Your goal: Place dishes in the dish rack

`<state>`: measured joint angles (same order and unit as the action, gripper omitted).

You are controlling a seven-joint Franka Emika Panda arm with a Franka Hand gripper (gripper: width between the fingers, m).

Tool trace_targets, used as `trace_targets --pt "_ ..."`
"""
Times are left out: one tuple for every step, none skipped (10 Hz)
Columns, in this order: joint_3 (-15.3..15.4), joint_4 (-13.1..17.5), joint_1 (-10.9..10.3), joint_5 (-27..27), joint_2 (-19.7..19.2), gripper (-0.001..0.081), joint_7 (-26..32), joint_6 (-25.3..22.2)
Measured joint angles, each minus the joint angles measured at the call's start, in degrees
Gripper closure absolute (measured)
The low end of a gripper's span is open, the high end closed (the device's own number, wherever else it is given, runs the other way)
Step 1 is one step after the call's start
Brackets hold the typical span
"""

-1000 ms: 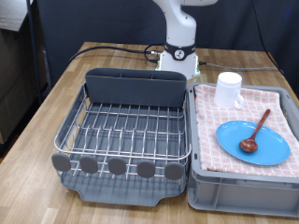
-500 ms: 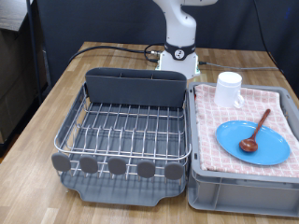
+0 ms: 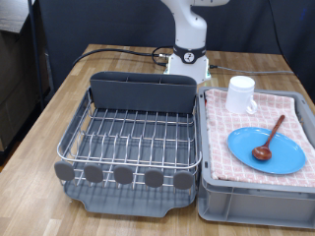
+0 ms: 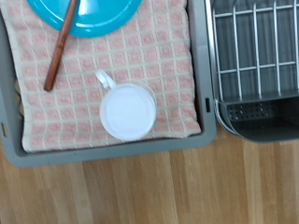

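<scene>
In the exterior view the nearest thing is the dish rack (image 3: pixel 133 147), its row of round grey discs at the front edge and its wire grid bare, so by the look of it no dish has been racked yet. Beside it, on that view's right, the grey crate (image 3: pixel 258 202) lined with pink checkered cloth (image 3: pixel 295 103) holds all three dishes: the light-blue plate (image 3: pixel 268 149) at the near end, the wooden spoon (image 3: pixel 268 138) lying with its bowl on the plate and its handle angled away over the cloth, and the white mug (image 3: pixel 241 94) standing upside down at the far end. Beyond them the arm's base (image 3: pixel 187 61) stands on the worktop (image 3: pixel 59 108). The pincer shows in neither picture, so I cannot tell whether it is spread or pressed together; the wrist view looks straight down on the mug (image 4: pixel 127 110), which suggests the hand hangs above it. The risks I judge from here: the mug's smooth round wall could slip or tip in a poor grip, the soft cloth could snag and drag, and lifting the plate with the spoon on it would likely send the spoon sliding off.
</scene>
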<state>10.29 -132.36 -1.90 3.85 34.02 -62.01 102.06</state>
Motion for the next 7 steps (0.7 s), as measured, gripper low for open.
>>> trace_targets --pt "0.69 0.01 -0.01 0.58 -0.71 0.0003 -1.34 1.21" --pt "1.59 0.26 -0.02 0.98 -1.8 0.0003 -2.98 2.13" --pt "2.65 0.97 -0.02 1.07 -3.1 0.0003 -5.03 2.81" --pt "3.91 1.91 0.01 1.05 -4.42 0.0003 -7.58 3.38" --pt "5.15 2.92 0.03 0.89 -5.64 0.0003 -10.41 3.94" --pt "6.29 3.97 0.07 0.72 -6.8 0.0003 -13.59 4.42" --pt "7.23 5.13 0.1 0.61 -7.99 0.0003 -16.3 4.56"
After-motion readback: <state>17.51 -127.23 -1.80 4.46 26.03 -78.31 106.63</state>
